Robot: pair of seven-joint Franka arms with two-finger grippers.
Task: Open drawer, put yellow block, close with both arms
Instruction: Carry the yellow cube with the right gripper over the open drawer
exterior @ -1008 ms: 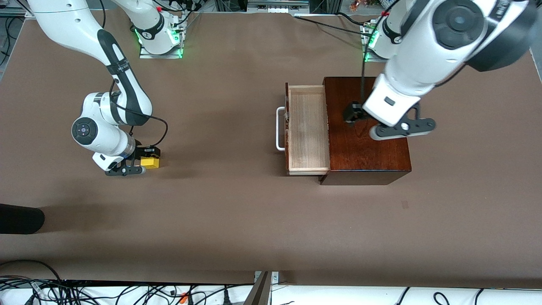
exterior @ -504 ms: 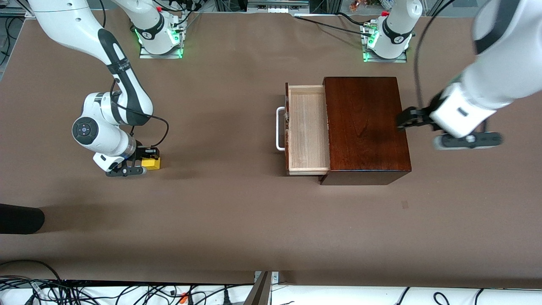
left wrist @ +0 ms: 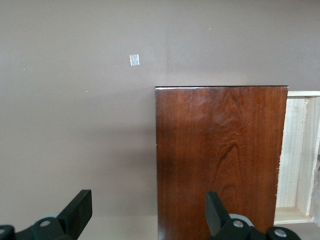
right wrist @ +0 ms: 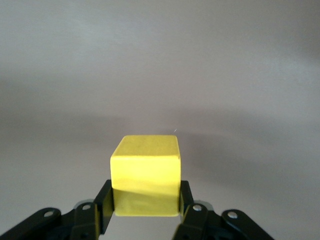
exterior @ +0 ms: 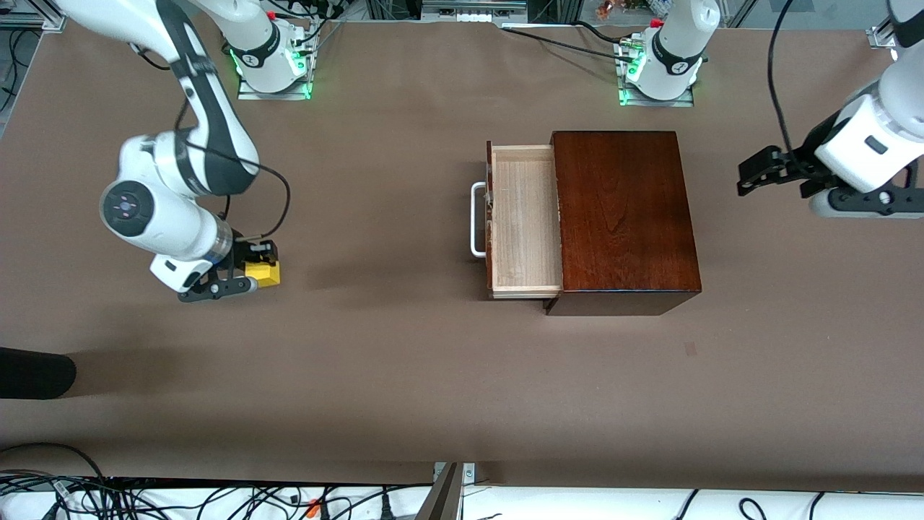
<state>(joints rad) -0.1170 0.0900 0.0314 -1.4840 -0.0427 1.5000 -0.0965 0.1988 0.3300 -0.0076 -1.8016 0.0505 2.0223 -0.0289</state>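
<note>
My right gripper (exterior: 254,271) is shut on the yellow block (exterior: 264,272) near the right arm's end of the table. In the right wrist view the small cube (right wrist: 145,172) sits squarely between both black fingers (right wrist: 104,201), well above the brown surface. The drawer (exterior: 525,217) stands pulled out of the dark wooden box (exterior: 624,217), its pale tray empty and its white handle (exterior: 476,220) toward the right arm. My left gripper (exterior: 751,179) hangs open over bare table beside the box, toward the left arm's end. Its wrist view shows the box top (left wrist: 220,160) and part of the drawer (left wrist: 300,155) past the open left gripper (left wrist: 148,220).
The brown table (exterior: 397,347) stretches wide between the block and the drawer. A small tape mark (exterior: 691,349) lies nearer the camera than the box. A black object (exterior: 32,372) pokes in at the table's edge. Cables (exterior: 180,498) run along the near edge.
The left arm swung from above the box out past it toward its own end of the table. The right gripper closed on the yellow block and rose with it.
</note>
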